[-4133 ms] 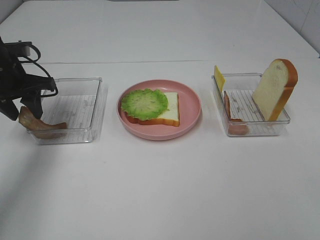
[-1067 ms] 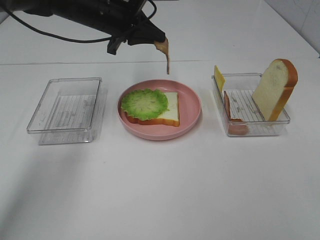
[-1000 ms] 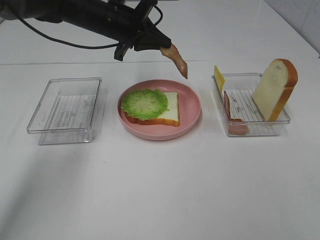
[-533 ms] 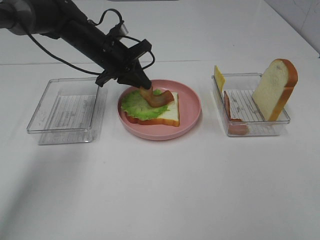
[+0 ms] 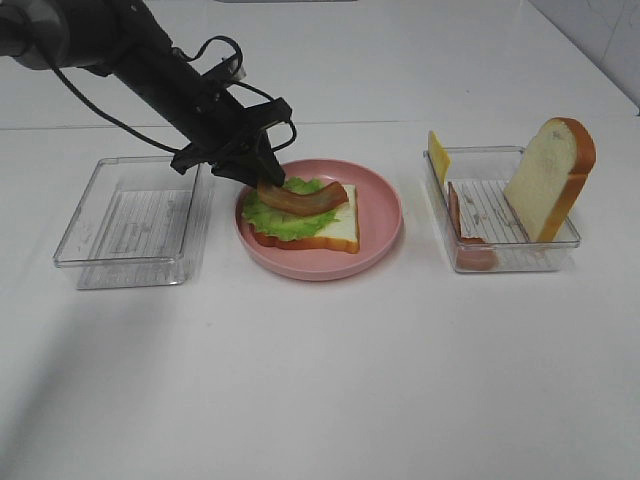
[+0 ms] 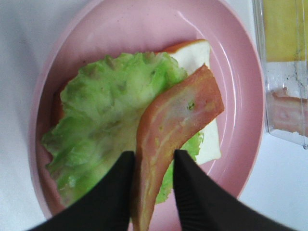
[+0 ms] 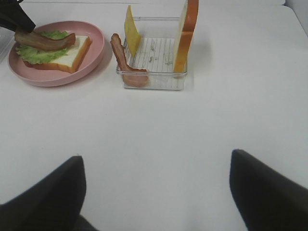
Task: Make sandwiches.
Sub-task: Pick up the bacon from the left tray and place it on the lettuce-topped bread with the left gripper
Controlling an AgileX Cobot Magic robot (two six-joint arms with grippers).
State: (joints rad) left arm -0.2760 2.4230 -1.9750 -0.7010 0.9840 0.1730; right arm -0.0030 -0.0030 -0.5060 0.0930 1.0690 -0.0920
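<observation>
We are inspecting a white table (image 5: 320, 390) that is carrying a left tray (image 5: 140, 222) and a right tray (image 5: 492, 212), both clear, with a pink plate (image 5: 382, 208) between them. The right tray is holding an upright slice (image 5: 548, 180) and cheese (image 5: 438, 157).

The sandwich stack (image 5: 312, 216) is sitting on the plate: bread slice (image 5: 341, 235), lettuce (image 5: 268, 222), and a bacon strip (image 5: 305, 198) lying across the top.

The left gripper (image 5: 262, 177) is straddling one end of the strip. We are unable to tell whether it is pressing or standing clear. The right gripper (image 7: 156, 156) is hanging wide apart, holding nothing.

We are judging the step to be laying the bacon. The jaws should be parting fully and rising straight, so the strip is not dragged off the lettuce.

We are finding no brand, label or legible writing.
</observation>
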